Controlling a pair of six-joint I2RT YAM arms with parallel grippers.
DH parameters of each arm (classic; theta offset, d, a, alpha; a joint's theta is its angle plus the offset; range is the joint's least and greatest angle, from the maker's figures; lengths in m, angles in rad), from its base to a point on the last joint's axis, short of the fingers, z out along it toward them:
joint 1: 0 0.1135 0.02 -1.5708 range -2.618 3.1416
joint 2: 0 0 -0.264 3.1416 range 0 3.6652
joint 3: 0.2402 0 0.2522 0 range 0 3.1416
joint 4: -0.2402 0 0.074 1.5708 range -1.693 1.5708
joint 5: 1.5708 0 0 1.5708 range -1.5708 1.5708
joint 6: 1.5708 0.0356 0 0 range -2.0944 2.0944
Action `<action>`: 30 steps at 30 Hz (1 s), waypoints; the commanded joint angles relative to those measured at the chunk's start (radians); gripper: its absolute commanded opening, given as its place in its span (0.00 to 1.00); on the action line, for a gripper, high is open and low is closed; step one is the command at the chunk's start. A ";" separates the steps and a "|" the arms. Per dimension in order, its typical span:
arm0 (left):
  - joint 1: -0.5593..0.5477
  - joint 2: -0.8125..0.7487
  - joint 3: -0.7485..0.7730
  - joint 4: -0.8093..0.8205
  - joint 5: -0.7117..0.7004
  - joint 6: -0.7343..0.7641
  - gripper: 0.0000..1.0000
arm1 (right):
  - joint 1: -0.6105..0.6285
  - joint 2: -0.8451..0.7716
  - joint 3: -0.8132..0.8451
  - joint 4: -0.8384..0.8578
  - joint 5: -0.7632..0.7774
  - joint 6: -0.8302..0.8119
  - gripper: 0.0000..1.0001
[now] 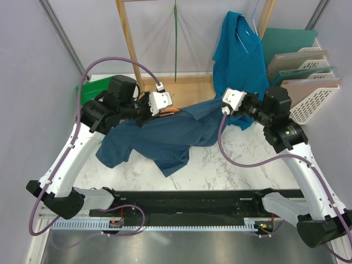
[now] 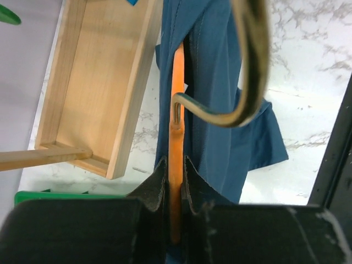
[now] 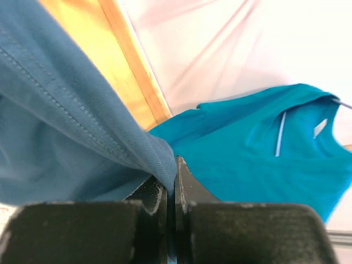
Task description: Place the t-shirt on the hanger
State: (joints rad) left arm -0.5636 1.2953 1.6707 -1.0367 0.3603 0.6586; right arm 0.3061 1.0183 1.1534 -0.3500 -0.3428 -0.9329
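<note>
The dark navy t-shirt (image 1: 165, 137) hangs stretched between my two grippers above the marble table, its lower part draping onto it. My left gripper (image 1: 165, 110) is shut on the orange hanger (image 2: 176, 110), whose bar runs up between the fingers inside the shirt (image 2: 214, 82); only a bit of orange shows in the top view (image 1: 171, 110). The hanger's metal hook (image 2: 247, 82) curves out to the right. My right gripper (image 1: 220, 103) is shut on an edge of the t-shirt (image 3: 82, 121), held up off the table.
A teal-blue shirt (image 1: 237, 60) hangs on the wooden rack (image 1: 129, 44) at back right, also in the right wrist view (image 3: 264, 143). A thin green hanger (image 1: 175, 33) hangs from the rack. File trays (image 1: 308, 82) stand at far right, a green bin (image 1: 91, 91) at left.
</note>
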 commanded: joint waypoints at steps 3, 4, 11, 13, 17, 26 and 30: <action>0.001 -0.137 -0.110 0.134 -0.052 0.133 0.02 | -0.039 0.103 0.199 -0.216 -0.002 -0.061 0.00; -0.002 -0.175 -0.135 0.179 -0.085 0.142 0.02 | -0.051 0.152 0.228 -0.245 -0.013 -0.057 0.00; -0.039 -0.329 -0.390 0.499 -0.271 0.257 0.02 | -0.134 0.293 0.481 -0.489 -0.154 -0.029 0.00; -0.038 -0.359 -0.391 0.436 -0.099 0.283 0.02 | -0.134 0.315 0.506 -0.523 -0.180 -0.021 0.00; -0.042 -0.357 -0.342 0.379 0.031 0.231 0.02 | -0.134 0.338 0.522 -0.563 -0.173 -0.040 0.00; -0.087 -0.363 -0.326 0.188 0.121 0.406 0.02 | -0.134 0.358 0.540 -0.606 -0.145 -0.057 0.00; -0.085 -0.318 -0.293 0.448 -0.176 0.188 0.02 | -0.134 0.352 0.528 -0.619 -0.148 -0.060 0.00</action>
State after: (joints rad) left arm -0.6468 0.9688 1.3266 -0.7975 0.4171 1.0077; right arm 0.1871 1.3743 1.6432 -0.9710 -0.5217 -0.9730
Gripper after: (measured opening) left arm 0.088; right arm 0.035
